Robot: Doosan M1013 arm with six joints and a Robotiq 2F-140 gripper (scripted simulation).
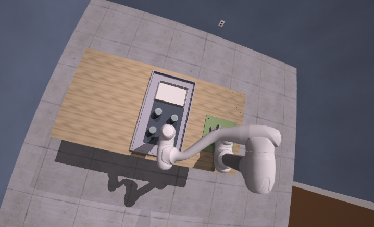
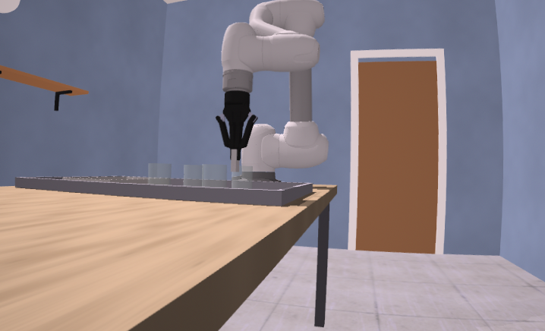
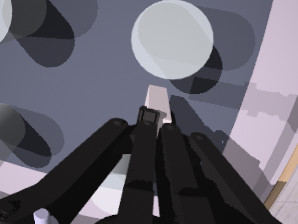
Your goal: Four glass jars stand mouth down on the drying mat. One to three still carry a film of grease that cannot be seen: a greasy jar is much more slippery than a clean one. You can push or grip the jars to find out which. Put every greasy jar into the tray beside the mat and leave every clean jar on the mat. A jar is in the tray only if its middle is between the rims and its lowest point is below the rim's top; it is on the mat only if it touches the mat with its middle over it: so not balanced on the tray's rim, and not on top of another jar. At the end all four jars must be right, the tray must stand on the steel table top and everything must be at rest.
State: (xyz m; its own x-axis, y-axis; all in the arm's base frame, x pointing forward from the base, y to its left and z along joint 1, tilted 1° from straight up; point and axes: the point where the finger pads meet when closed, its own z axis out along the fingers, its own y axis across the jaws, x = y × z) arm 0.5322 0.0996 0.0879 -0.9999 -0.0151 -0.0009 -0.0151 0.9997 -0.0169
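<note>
A pale glass jar (image 1: 152, 130) (image 3: 172, 39) stands upright on the dark mat (image 1: 165, 112) (image 3: 100, 75). Another jar (image 1: 158, 111) (image 3: 4, 17) and a third jar (image 1: 174, 118) (image 3: 7, 125) also stand on it. The remaining jar (image 3: 107, 195) is partly behind the fingers in the wrist view and in plain sight in the top view. My gripper (image 2: 234, 164) (image 3: 154, 99) points down, shut and empty. Its tips are beside the first jar, with a visible gap, around jar-top height. The white tray (image 1: 171, 94) holds no jar. Grease cannot be seen.
The steel top (image 1: 146, 114) (image 3: 277, 55) has a raised edge around tray and mat. It rests on the wooden table (image 1: 103, 98) (image 2: 102, 230). The arm (image 1: 166, 152) overhangs the mat's near end. A green plate (image 1: 211, 121) lies under the arm's base.
</note>
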